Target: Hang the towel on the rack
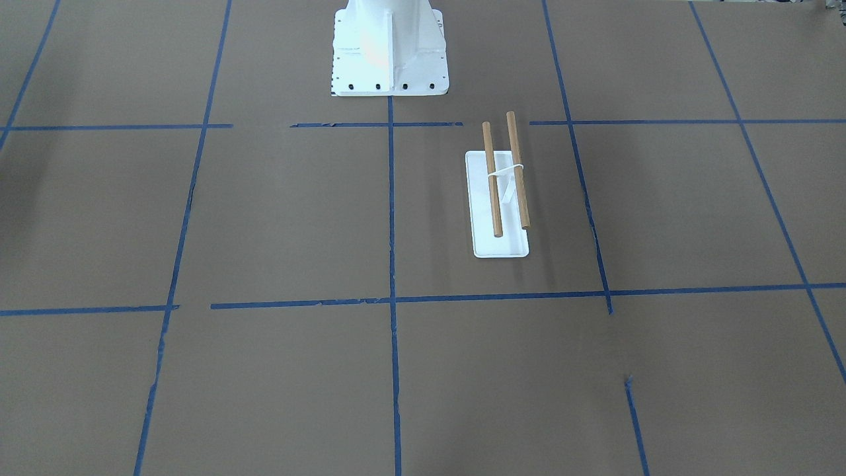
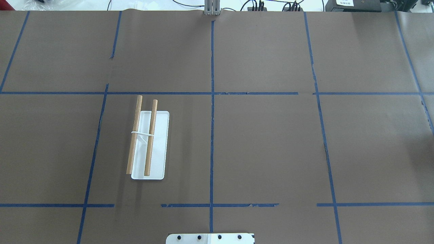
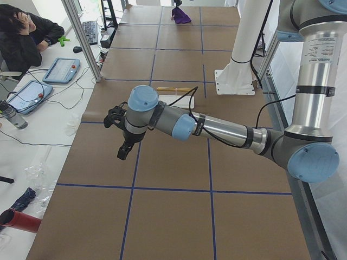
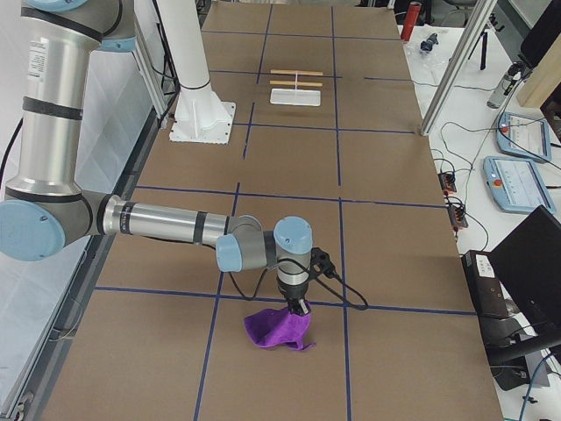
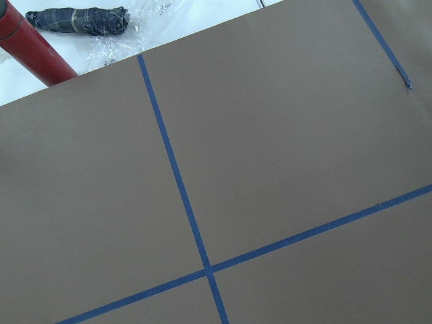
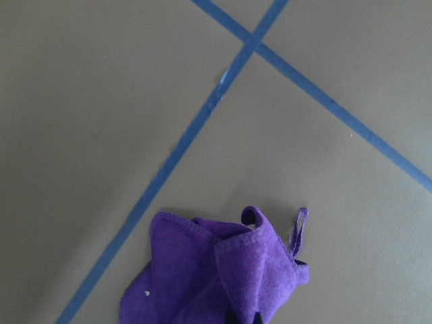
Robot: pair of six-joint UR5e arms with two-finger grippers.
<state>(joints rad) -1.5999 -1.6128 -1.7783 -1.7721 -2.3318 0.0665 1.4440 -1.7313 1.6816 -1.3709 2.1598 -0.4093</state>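
The rack (image 1: 499,198) has a flat white base and two wooden dowels. It stands on the brown table on the left arm's side, and also shows in the overhead view (image 2: 149,145) and both side views (image 3: 176,97) (image 4: 296,88). The purple towel (image 4: 276,331) hangs from my right gripper at the far right end, away from the rack. My right gripper (image 4: 300,307) points down onto its top. In the right wrist view the towel (image 6: 216,277) gathers up into the dark fingertips, which are shut on it. My left gripper (image 3: 123,151) hovers over bare table, and I cannot tell whether it is open.
The white bolted robot pedestal (image 1: 390,53) stands at the table's robot side. Off the left end lie a red cylinder (image 5: 30,50) and a folded umbrella (image 5: 81,17). An operator (image 3: 21,32) sits at a side desk. Blue tape lines grid the table.
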